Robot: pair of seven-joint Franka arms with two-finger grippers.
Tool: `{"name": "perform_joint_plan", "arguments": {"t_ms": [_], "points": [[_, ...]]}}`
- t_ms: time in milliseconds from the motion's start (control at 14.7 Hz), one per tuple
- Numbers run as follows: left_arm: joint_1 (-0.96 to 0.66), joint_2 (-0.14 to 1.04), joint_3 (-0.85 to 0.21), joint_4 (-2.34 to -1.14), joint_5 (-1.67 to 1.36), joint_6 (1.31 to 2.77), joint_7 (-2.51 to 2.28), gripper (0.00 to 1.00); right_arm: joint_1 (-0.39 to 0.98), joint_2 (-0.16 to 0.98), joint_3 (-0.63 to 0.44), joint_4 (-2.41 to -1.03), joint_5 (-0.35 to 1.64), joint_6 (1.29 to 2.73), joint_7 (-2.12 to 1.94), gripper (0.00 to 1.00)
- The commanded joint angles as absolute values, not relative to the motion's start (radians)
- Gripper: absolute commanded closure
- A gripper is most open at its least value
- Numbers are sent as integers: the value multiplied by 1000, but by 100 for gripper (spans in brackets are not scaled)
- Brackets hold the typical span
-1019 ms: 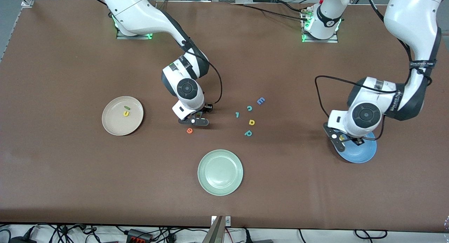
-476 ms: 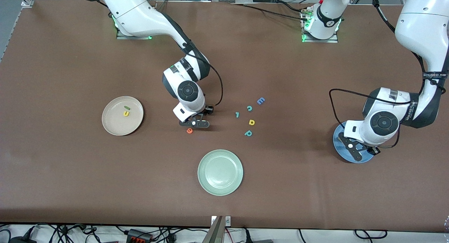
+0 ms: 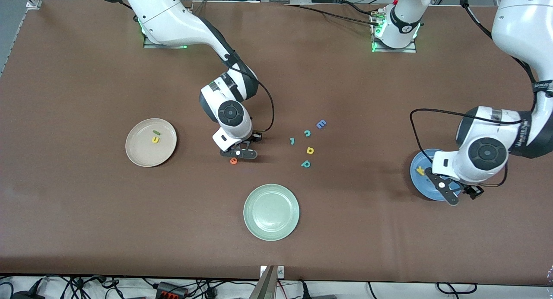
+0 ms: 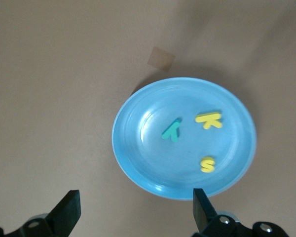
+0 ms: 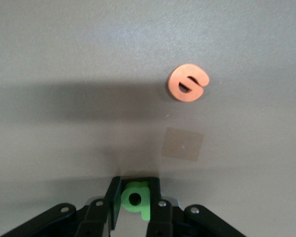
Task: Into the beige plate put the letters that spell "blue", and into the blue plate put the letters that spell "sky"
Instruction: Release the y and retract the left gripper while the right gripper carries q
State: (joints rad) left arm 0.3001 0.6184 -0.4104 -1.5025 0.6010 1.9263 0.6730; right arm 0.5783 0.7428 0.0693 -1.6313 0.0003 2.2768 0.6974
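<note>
In the left wrist view the blue plate (image 4: pixel 138 168) holds a teal y (image 4: pixel 171 131), a yellow k (image 4: pixel 208 120) and a yellow s (image 4: pixel 207 164). My left gripper (image 4: pixel 135 203) hangs open over that plate's rim (image 3: pixel 417 180), holding nothing. My right gripper (image 3: pixel 239 154) is down at the table with its fingers shut on the green b (image 5: pixel 135 199). The orange e (image 3: pixel 233 160) lies flat just beside it, nearer to the front camera. The beige plate (image 3: pixel 138 154) holds the yellow u (image 3: pixel 155 139) and the thin green l (image 3: pixel 156 132).
Loose letters lie mid-table: a blue E (image 3: pixel 321 124), a teal c (image 3: pixel 307 133), a small teal l-like piece (image 3: pixel 292 141), a yellow d-shaped letter (image 3: pixel 309 150) and a teal p (image 3: pixel 306 163). A pale green plate (image 3: pixel 271 211) sits nearer to the front camera.
My left gripper has opened and drifted toward its own end of the table; the yellow k now lies in the blue plate. My right gripper has sunk slightly and closed on the green b.
</note>
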Motion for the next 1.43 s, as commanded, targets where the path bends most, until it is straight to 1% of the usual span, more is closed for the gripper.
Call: {"name": "perform_joint_plan", "arguments": {"t_ms": [0, 136, 340, 476, 543, 679, 747, 815, 883, 1019, 1155, 1223, 1291, 1359], "points": [[291, 612, -426, -1382, 493, 1758, 652, 0, 568, 747, 71, -1611, -6, 2263, 703, 97], [270, 601, -429, -1352, 480, 1671, 539, 0, 540, 721, 71, -1611, -11, 2260, 700, 97], [229, 559, -457, -1307, 476, 1525, 288, 0, 480, 645, 69, -1612, -21, 2191, 651, 97], [238, 526, -486, -1298, 405, 1479, 125, 0, 399, 602, 69, -1621, -23, 2087, 560, 97], [238, 500, -479, -1292, 349, 1474, 77, 0, 353, 586, 69, -1627, -23, 2044, 484, 97], [239, 477, -472, -1234, 276, 1471, 42, 0, 266, 548, 69, -1682, -23, 2013, 346, 100], [238, 441, -457, -1227, 246, 1470, 32, 0, 223, 528, 69, -1718, -23, 2014, 295, 100], [218, 393, -407, -1230, 203, 1460, 12, 0, 186, 513, 69, -1738, -25, 2014, 232, 100], [180, 350, -331, -1235, 117, 1448, -14, 0, 149, 502, 69, -1758, -25, 2013, 183, 100], [83, 276, -134, -1252, -39, 1440, -28, 0, 97, 489, 69, -1796, -25, 2014, 109, 100], [-41, 189, 18, -1348, -69, 1445, -31, 0, 80, 477, 68, -1833, -26, 2016, 61, 100], [-84, 160, 70, -1388, -68, 1447, -31, 0, 78, 471, 61, -1854, -31, 2019, 54, 100], [-87, 131, 78, -1432, -58, 1456, -22, 0, 77, 471, 51, -1882, -34, 2026, 40, 100], [-86, 102, 77, -1487, -43, 1497, -15, 0, 75, 471, 43, -1906, -38, 2049, 19, 99]]}}
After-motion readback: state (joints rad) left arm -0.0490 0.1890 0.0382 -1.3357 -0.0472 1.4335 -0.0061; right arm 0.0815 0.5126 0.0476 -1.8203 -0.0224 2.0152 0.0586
